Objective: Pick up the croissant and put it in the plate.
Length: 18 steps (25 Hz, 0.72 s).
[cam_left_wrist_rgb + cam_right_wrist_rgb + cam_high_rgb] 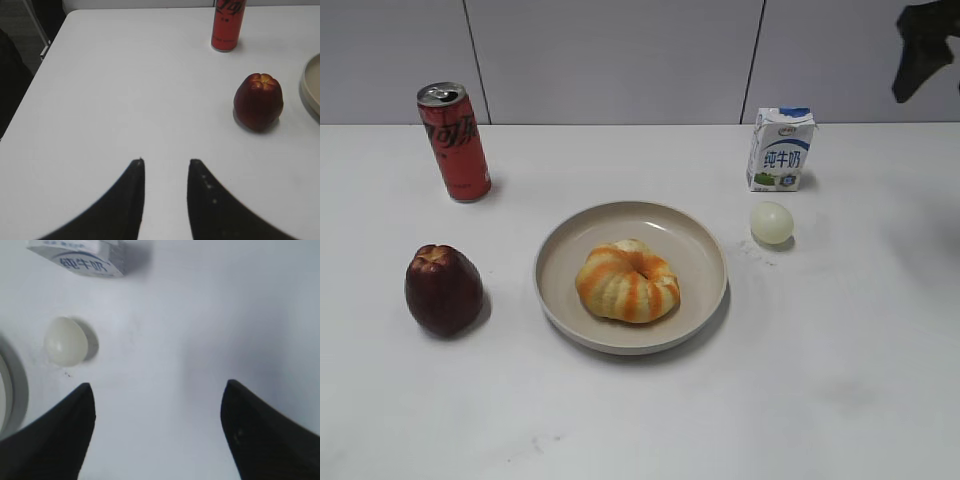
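Croissant (627, 281): lies inside the plate, a little toward the near side of its middle, curled into a ring with orange and cream stripes; nothing touches it.
Plate (564, 240): round, shallow and beige, at the middle of the white table (640, 420); only a sliver of its rim shows at the right edge of the left wrist view and the left edge of the right wrist view.
Left gripper (166, 162): fingers close together with only a narrow gap between the tips, holding nothing, over bare table well left of the apple.
Right gripper (157, 387): fingers spread wide and empty, above the table just right of the egg.
Apple (442, 288): dark red, upright, left of the plate and apart from it.
Can (454, 141): red, standing at the back left.
Milk carton (781, 149): small, blue and white, at the back right.
Egg (771, 222): pale, just in front of the carton and near the plate's right rim, seemingly not touching it.
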Available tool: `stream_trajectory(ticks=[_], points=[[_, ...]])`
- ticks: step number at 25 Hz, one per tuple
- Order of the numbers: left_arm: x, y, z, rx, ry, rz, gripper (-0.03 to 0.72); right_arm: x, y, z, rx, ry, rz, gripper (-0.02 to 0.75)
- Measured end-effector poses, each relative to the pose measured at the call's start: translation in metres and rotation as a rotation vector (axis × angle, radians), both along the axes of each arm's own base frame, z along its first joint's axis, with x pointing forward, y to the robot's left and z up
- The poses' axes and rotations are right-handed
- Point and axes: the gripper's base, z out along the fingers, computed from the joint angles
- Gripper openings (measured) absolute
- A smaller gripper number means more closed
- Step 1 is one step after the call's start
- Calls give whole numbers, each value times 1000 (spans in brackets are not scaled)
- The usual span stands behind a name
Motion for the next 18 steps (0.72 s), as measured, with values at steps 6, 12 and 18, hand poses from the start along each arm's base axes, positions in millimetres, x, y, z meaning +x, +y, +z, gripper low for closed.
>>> stream_trajectory(ticks=[6, 12, 18], points=[[0, 0, 0, 0, 0, 0, 233, -77, -12, 18, -25, 27, -14, 587], [0, 0, 0, 0, 0, 0, 233, -170, -14, 19, -29, 7, 8, 587], [0, 0, 0, 0, 0, 0, 233, -238, -16, -2, -30, -104, 5, 587]])
